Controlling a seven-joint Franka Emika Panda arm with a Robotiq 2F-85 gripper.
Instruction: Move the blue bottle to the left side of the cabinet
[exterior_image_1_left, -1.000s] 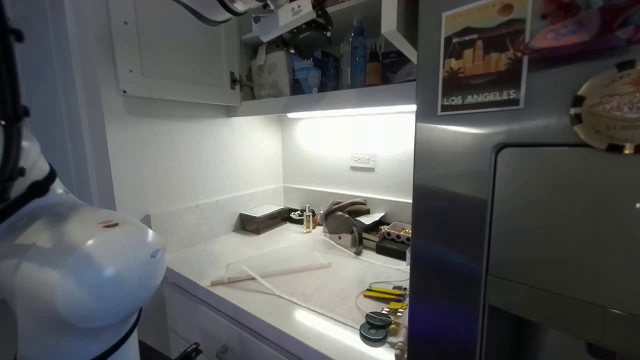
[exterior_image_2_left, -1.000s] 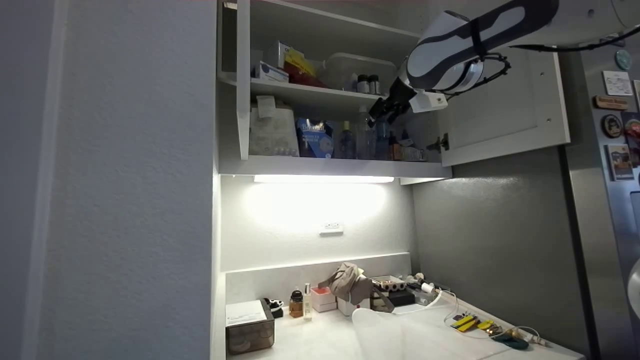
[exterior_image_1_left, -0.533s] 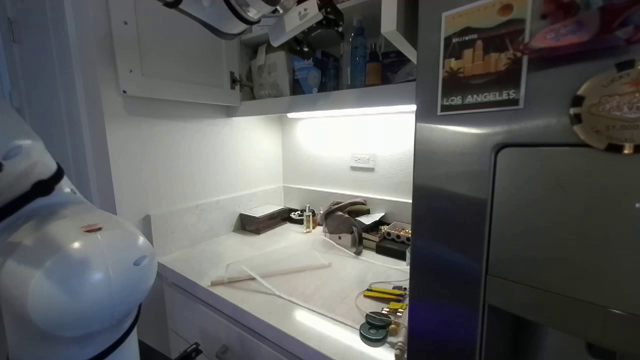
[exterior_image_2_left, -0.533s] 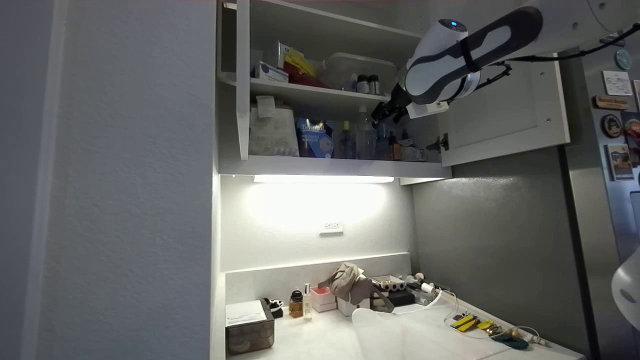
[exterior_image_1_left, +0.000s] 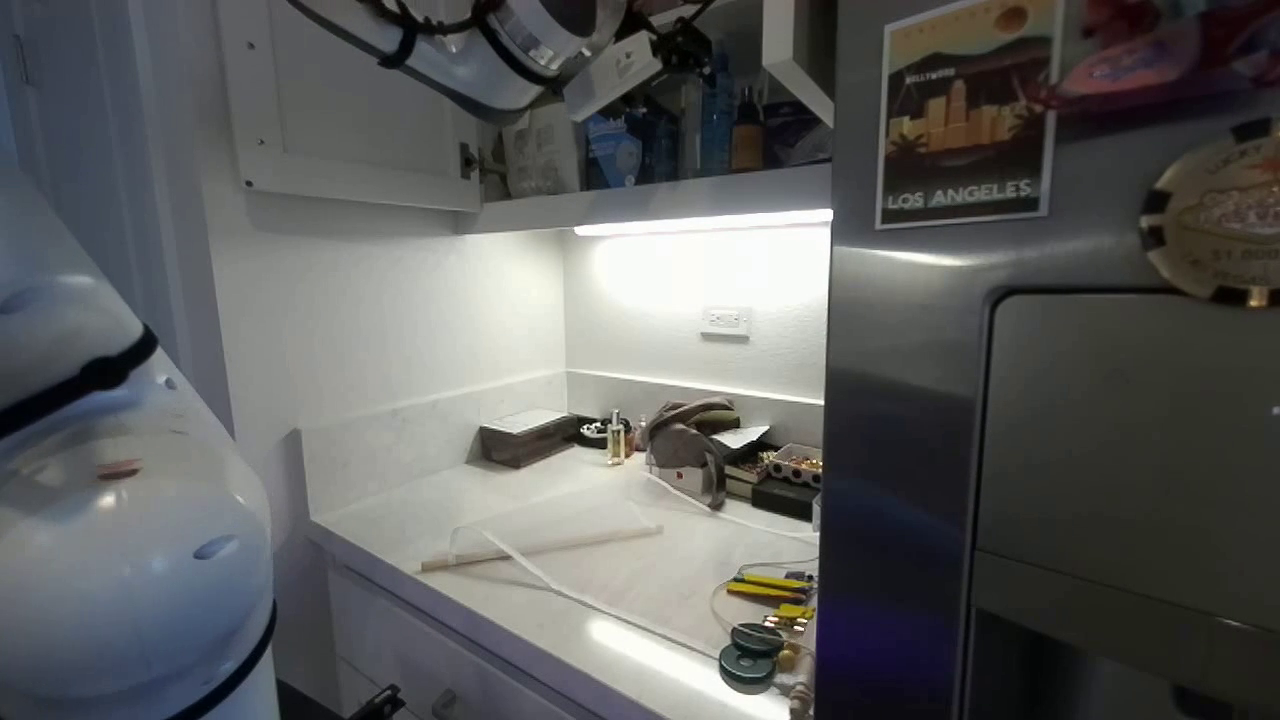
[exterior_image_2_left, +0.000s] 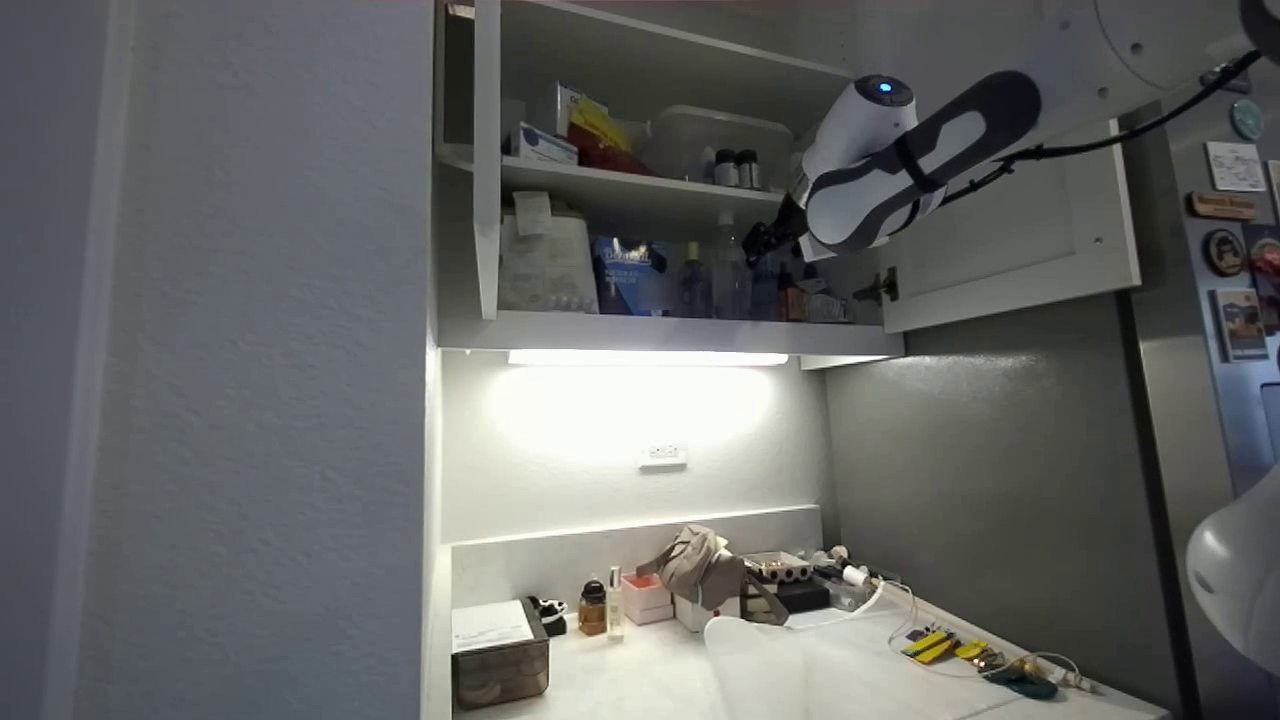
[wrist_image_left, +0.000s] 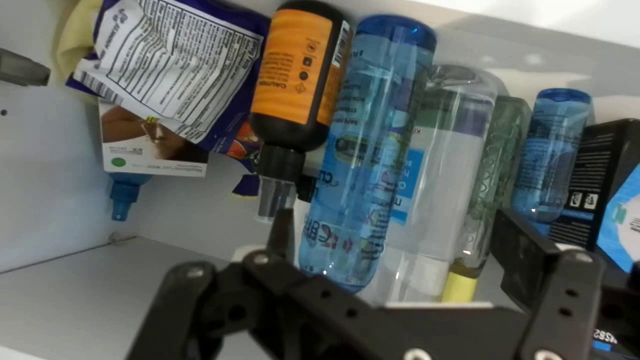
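Standing mid-frame in the wrist view, the blue bottle (wrist_image_left: 367, 150) is waiting inside the cabinet (exterior_image_1_left: 650, 204), while the claw (wrist_image_left: 397, 232) at lower frame is gaping wide, gripping nothing, so grasping, carrying and placing are apparently remaining

The wrist view shows two blue bottles (wrist_image_left: 367, 150), one blue nozzle (wrist_image_left: 122, 199) and one orange-labelled bottle (wrist_image_left: 295, 75). Both exterior views show one outlet (exterior_image_2_left: 663, 457) and one light strip (exterior_image_2_left: 648, 358).

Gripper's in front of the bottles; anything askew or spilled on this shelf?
The purple packet looks odd: crumpled and askew, overlapping the small box in the wrist view. The tall blue bottle stands upright; no spill shows.
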